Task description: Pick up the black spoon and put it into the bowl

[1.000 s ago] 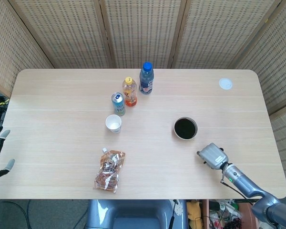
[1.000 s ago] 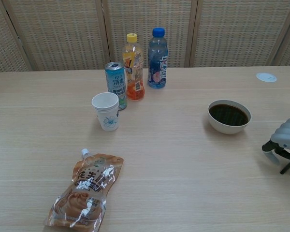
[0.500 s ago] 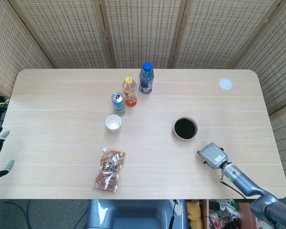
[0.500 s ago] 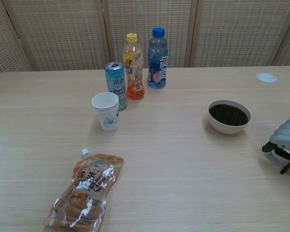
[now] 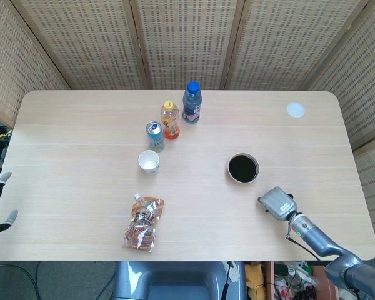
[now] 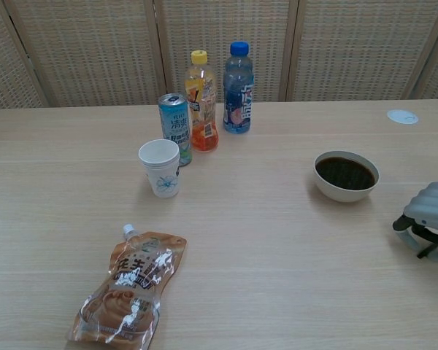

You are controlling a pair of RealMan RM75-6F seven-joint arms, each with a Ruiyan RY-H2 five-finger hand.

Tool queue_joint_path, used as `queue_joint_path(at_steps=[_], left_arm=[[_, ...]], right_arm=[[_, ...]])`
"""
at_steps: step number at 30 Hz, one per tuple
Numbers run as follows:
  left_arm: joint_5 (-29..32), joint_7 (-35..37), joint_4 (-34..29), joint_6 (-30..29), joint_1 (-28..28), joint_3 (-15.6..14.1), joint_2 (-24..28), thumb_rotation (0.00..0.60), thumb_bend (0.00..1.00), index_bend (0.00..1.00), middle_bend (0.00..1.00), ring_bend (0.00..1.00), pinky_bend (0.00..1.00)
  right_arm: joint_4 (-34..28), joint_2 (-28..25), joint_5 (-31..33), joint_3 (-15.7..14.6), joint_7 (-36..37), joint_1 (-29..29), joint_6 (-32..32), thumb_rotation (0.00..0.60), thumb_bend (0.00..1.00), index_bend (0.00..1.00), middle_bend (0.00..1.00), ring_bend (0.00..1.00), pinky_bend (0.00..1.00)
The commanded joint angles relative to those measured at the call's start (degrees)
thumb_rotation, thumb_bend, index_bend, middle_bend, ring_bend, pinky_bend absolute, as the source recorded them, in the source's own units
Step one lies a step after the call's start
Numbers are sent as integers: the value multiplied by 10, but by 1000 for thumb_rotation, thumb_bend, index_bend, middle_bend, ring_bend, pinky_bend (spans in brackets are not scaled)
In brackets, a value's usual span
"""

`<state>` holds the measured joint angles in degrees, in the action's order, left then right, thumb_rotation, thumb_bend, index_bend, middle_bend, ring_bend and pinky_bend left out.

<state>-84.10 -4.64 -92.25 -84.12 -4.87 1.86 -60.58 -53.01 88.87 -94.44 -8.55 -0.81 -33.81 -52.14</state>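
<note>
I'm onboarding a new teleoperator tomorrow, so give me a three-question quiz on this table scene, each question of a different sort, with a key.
1. True or false: the bowl stands between the paper cup and the right hand.
2. Multiple choice: the item nearest the table's front edge is A) the blue-capped bottle B) the snack pouch C) the can.
3. Fill in: the bottle with the ___ cap stands beside the can.

Key: 1 true; 2 B; 3 yellow.
</note>
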Motion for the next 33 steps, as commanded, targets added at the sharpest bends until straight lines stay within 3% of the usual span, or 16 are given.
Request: queue_joint_path(at_steps=[1, 17, 33], left_arm=[[0, 1, 1, 1, 0, 0, 0, 600, 334, 33, 0, 12, 0], [0, 5, 6, 3, -1, 1, -2, 600, 334, 26, 0, 12, 0], [-3, 11, 10, -1, 2, 1, -3, 600, 335, 23, 0, 13, 0]], right_arm=[[2, 2, 2, 1, -1, 1, 2, 600, 418, 585, 883, 917, 1000], [4, 7, 11, 6, -30, 2, 14, 600, 433, 586, 883, 917, 1000], [-8, 3, 28, 13, -37, 7, 26, 600, 665, 697, 916, 942, 1000]])
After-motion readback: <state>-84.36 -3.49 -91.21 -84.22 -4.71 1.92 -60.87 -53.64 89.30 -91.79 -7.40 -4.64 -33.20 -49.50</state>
